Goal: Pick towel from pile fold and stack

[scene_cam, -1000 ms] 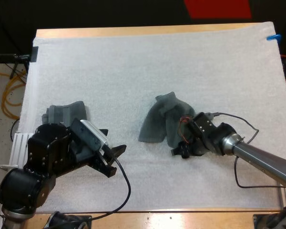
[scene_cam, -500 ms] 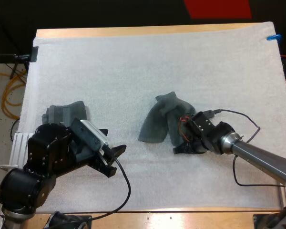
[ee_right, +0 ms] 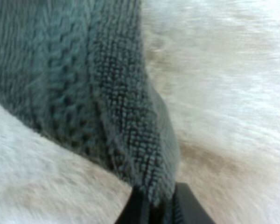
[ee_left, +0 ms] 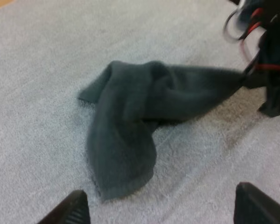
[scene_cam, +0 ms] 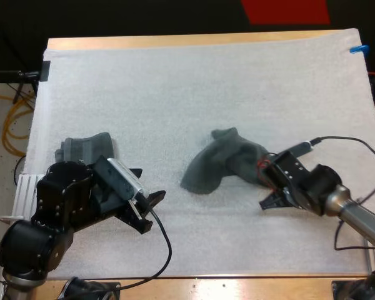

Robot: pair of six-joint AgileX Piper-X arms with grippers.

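The right gripper (scene_cam: 267,187) clenches the 4 o'clock end of the crumpled dark grey-green cloth towel (scene_cam: 219,165), which lies mid-way across the white mat (scene_cam: 175,81). The left gripper (scene_cam: 149,209), fingers spread and empty, hovers at the towel's 8 o'clock.

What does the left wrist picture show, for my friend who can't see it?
A crumpled dark grey-green towel lies on the white mat, one corner stretched out to the right claw. The left claw hovers open nearby.
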